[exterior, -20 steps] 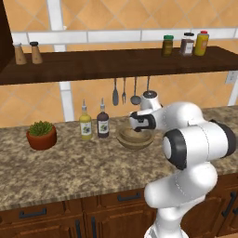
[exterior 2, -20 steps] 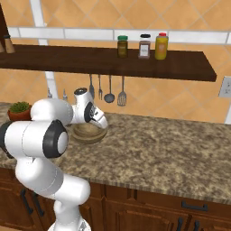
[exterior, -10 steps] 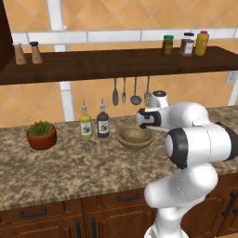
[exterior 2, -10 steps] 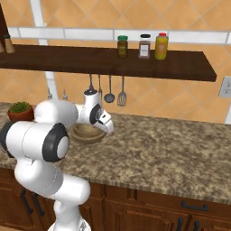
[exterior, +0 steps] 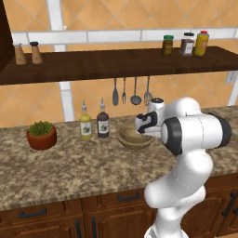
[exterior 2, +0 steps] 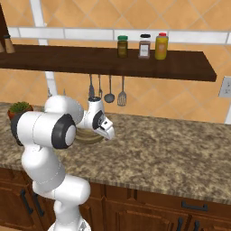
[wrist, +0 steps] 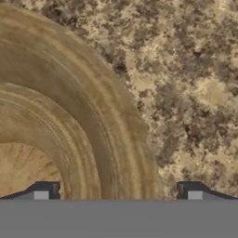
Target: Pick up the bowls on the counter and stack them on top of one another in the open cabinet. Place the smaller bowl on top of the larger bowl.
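- While looking from the left base view: larger bowl (exterior: pixel 132 139) sitting on the counter (exterior: pixel 69 167) just right of two sauce bottles (exterior: pixel 94 124), under the hanging utensils (exterior: pixel 131 91). Gripper (exterior: pixel 141 126) low over the bowl's right rim. Cannot tell the finger spacing from this side. Open cabinet (exterior: pixel 116 62) well above, with a bare stretch of board in the middle.
- From the right base view: same bowl half hidden behind the white forearm, only its near edge peeking out (exterior 2: pixel 89 137). Hand tilted down at that edge, gripper (exterior 2: pixel 109 132) too small to judge as spread or closed.
- Through the hand view: claw spread wide, holding nothing. One fingertip (wrist: pixel 42 193) over the pale inside of the bowl (wrist: pixel 69 116), the other over bare granite (wrist: pixel 195 93), so straddling the rim wall. Concentric rings inside, the rim of a second, smaller bowl nested there.
- Handling, as a judgement: wood-like, hence rigid, fairly light and not fragile, yet smooth and curved enough to slip. Best taken by pinching the rim wall, one finger inside and one outside, pushed well down. Expect sag from an off-centre hold, so lift slowly and level toward the shelf.
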